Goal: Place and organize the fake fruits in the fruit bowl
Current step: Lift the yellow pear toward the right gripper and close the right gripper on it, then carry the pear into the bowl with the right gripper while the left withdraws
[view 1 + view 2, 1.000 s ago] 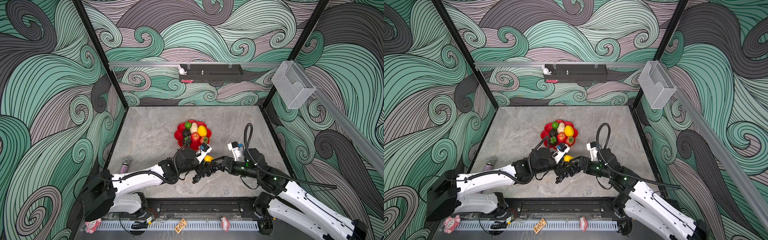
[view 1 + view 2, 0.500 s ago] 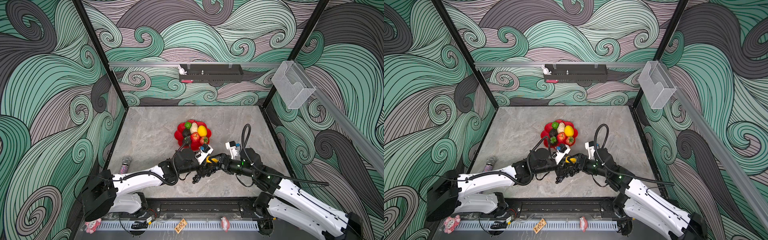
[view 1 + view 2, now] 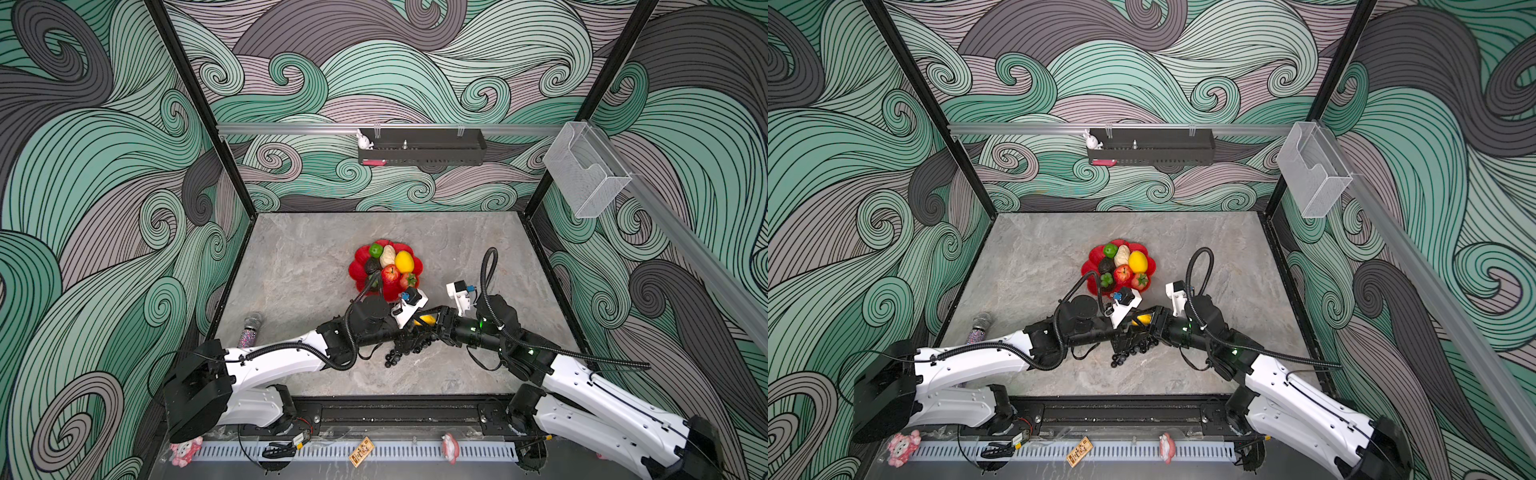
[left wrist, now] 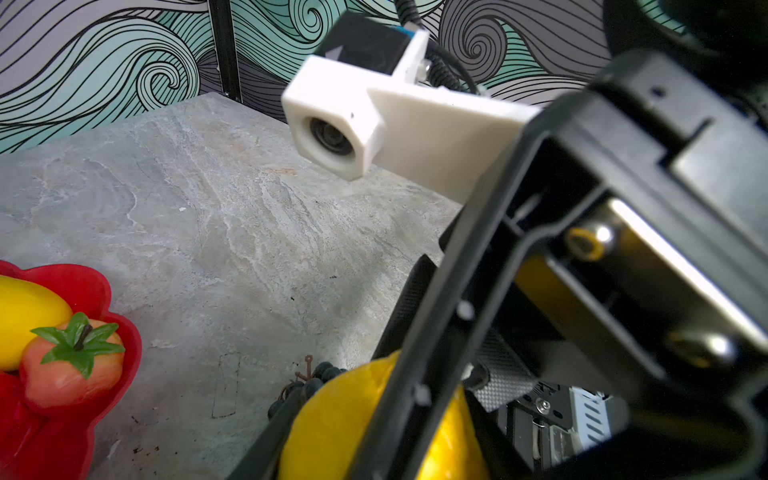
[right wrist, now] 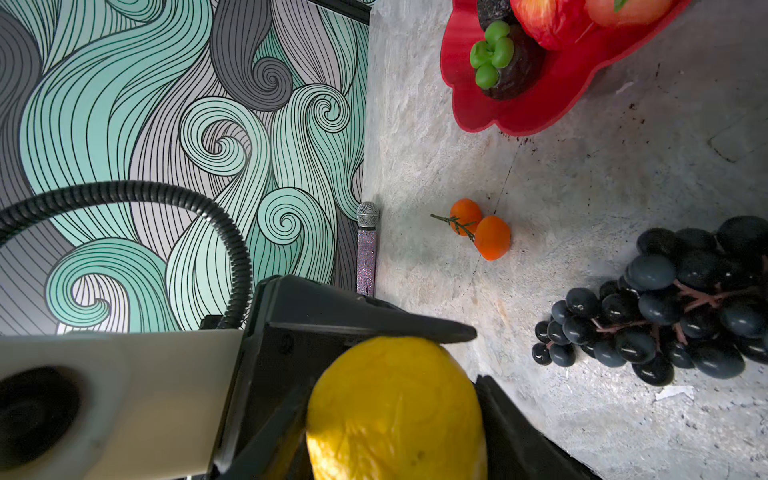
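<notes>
Left tool clenched on a lemon. Right tool straddles the same lemon; whether it grips, I cannot tell. Grapes lie on the counter just beneath both tools; the bowl sits just beyond them.

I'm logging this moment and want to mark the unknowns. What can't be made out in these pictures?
Whether the right gripper grips the lemon: tiny in both top views; wrist views crop the grip.
Grape bunch: partly under the left arm in both top views; cut by the right wrist view's edge.
Two small oranges: absent from both top views, apparently under the left arm.
</notes>
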Robot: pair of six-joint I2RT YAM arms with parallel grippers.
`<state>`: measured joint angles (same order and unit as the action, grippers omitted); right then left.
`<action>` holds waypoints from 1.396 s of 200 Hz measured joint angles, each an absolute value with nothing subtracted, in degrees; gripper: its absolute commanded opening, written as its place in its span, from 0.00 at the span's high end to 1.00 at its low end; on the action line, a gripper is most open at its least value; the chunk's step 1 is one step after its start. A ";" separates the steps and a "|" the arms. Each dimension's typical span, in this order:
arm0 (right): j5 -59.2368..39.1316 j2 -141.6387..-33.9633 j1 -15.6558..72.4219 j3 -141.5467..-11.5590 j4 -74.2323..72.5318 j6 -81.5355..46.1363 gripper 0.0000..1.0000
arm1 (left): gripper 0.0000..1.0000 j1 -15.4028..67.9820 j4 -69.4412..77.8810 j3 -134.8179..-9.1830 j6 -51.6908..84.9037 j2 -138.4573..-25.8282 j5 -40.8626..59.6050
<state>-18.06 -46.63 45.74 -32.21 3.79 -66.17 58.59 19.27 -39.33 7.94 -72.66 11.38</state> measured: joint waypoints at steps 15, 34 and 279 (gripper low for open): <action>-18.00 -46.61 45.76 -32.23 3.92 -65.82 0.50 | 0.41 58.59 19.18 -39.38 7.88 -72.66 11.33; -17.74 -46.63 45.76 -32.84 5.04 -64.73 0.51 | 0.35 58.59 18.96 -39.40 7.53 -72.64 11.09; -3.55 -112.51 44.62 -92.84 28.14 -22.48 0.51 | 0.13 58.24 -44.80 -49.80 20.60 -19.94 -41.78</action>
